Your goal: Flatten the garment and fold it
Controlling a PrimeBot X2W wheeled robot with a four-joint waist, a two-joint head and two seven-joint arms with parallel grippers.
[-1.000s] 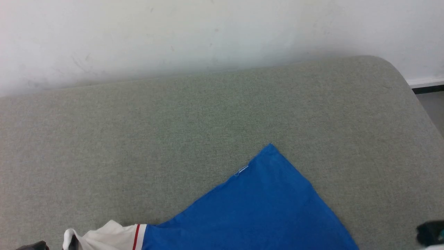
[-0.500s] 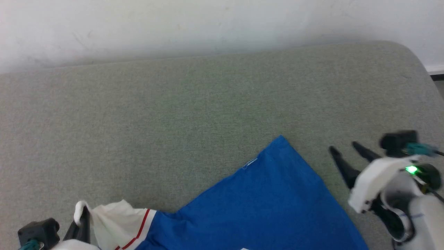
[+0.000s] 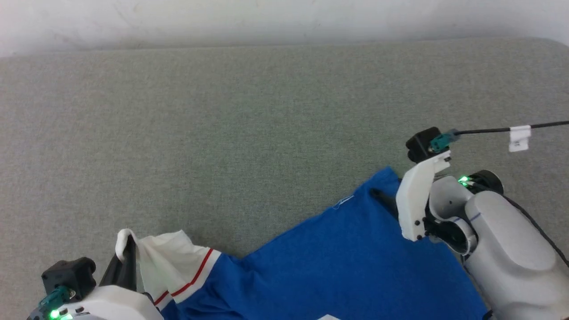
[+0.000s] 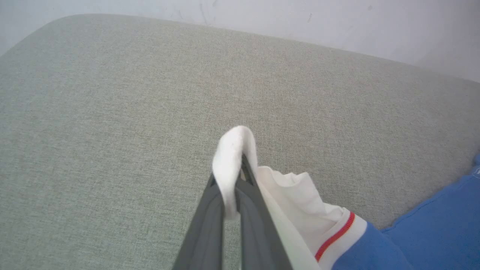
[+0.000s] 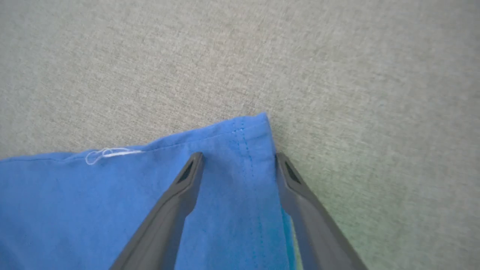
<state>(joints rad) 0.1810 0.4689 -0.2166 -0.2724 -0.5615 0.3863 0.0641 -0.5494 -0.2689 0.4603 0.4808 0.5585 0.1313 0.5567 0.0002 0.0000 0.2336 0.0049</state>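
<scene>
Garment (image 3: 338, 266): royal-blue T-shirt with a white sleeve (image 3: 173, 262), lying on a grey-green upholstered surface (image 3: 249, 133) near the lower edge of the head view. The blue body lies mostly flat and narrows to one corner pointing toward the far side. The sleeve, with a red stripe on its white trim, is raised off the surface at the lower left.

Left gripper (image 4: 230, 176): closed on the white sleeve. The left wrist view shows the sleeve's edge folded over the fingertips and pinched between the two dark fingers, which stand almost together. The cloth hangs from them down to the blue body (image 4: 431, 240).

Right gripper (image 5: 239, 159): open, with nothing held. The right wrist view shows its jaws set wide apart across the blue corner (image 5: 247, 135). One finger (image 5: 180, 195) lies over the cloth; the other (image 5: 300, 198) lies along the stitched side hem, at the cloth's edge. Whether the fingers press on the cloth cannot be told. A loop of white thread (image 5: 107, 153) sits on the far hem.

A pale wall (image 3: 266, 18) borders the surface at the far side. A black cable (image 3: 484, 130) bearing a white tag runs from the right wrist.
</scene>
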